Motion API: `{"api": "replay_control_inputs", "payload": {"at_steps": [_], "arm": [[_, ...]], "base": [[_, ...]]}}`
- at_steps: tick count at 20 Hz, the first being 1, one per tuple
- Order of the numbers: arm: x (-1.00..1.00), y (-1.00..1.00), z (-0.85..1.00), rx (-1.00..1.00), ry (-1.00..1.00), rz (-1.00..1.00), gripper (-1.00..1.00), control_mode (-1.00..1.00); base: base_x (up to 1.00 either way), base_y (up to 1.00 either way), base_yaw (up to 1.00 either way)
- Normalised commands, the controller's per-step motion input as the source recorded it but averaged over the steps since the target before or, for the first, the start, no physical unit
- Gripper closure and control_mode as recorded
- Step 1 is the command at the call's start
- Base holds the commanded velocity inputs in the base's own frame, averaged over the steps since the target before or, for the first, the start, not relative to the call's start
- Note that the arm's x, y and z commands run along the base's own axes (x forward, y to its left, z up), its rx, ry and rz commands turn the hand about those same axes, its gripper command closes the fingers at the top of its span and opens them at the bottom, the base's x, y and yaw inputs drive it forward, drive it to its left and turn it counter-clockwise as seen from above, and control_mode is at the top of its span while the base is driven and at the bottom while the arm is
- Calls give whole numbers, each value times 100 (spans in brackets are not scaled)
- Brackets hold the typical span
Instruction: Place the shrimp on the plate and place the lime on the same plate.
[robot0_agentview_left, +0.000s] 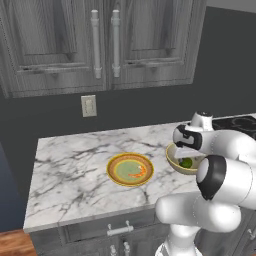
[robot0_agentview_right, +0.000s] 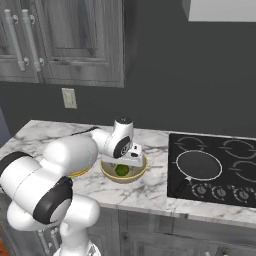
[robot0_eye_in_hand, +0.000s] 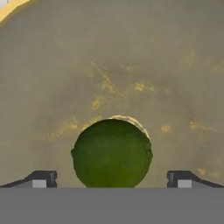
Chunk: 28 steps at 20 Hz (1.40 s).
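Fingertips (robot0_eye_in_hand: 43, 179) of the gripper (robot0_eye_in_hand: 111, 181) stand wide apart, flanking the lime (robot0_eye_in_hand: 111, 153) without touching it, inside the tan bowl (robot0_agentview_right: 141, 172). At the bowl's nine o'clock, the plate (robot0_agentview_left: 116, 163) carries the shrimp (robot0_agentview_left: 139, 173) on the marble counter (robot0_agentview_left: 70, 170).

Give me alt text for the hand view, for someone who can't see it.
A dark green lime sits on the speckled tan floor of a bowl, seen close from above. The open gripper has one dark fingertip at each side of the lime, neither touching it.
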Motion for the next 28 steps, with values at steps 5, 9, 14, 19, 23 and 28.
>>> {"api": "replay_control_inputs", "payload": {"at_steps": [5, 9, 14, 19, 23, 28], "arm": [[0, 2, -14, 0, 0, 0, -100, -100], [0, 0, -16, 0, 0, 0, -100, -100], [0, 0, -14, 0, 0, 0, -100, -100], [0, 0, -11, 0, 0, 0, 100, -100], [0, 0, 0, 0, 0, 0, 100, -100], [-2, 0, 16, 0, -1, 0, 100, -100]], "base": [[0, 0, 0], [0, 0, 0], [0, 0, 0], [0, 0, 0], [0, 0, 0], [0, 0, 0]]}}
